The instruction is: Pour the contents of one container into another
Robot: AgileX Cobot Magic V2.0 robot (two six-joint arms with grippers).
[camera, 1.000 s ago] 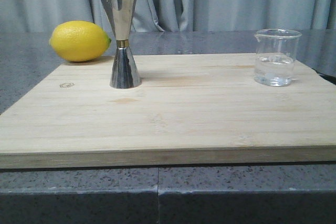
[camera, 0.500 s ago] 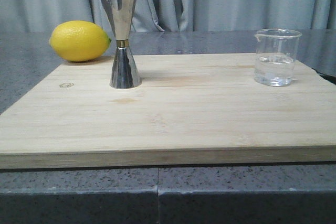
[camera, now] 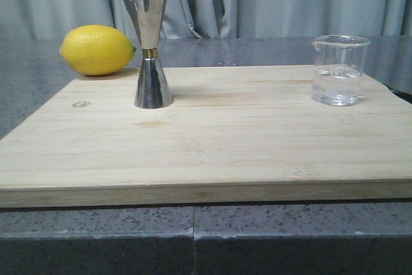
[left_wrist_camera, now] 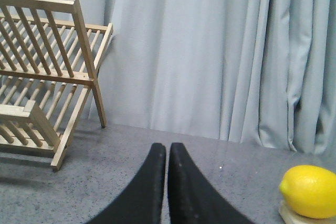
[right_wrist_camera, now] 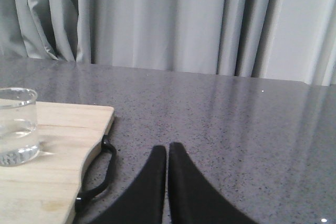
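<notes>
The clear glass beaker (camera: 339, 70) with clear liquid stands at the right rear of the wooden board (camera: 212, 140); it also shows in the right wrist view as the beaker (right_wrist_camera: 17, 126). The steel hourglass jigger (camera: 150, 44) with a gold waist band stands upright at the board's left rear. My left gripper (left_wrist_camera: 167, 148) is shut and empty over the grey counter, to the left of the board. My right gripper (right_wrist_camera: 167, 147) is shut and empty over the counter, off the board's right edge. Neither gripper appears in the front view.
A yellow lemon (camera: 98, 49) lies behind the jigger at the board's left rear corner, seen too as the lemon (left_wrist_camera: 310, 191). A wooden dish rack (left_wrist_camera: 44, 77) stands far left. A black handle (right_wrist_camera: 100, 174) sits on the board's right edge. Grey curtains hang behind.
</notes>
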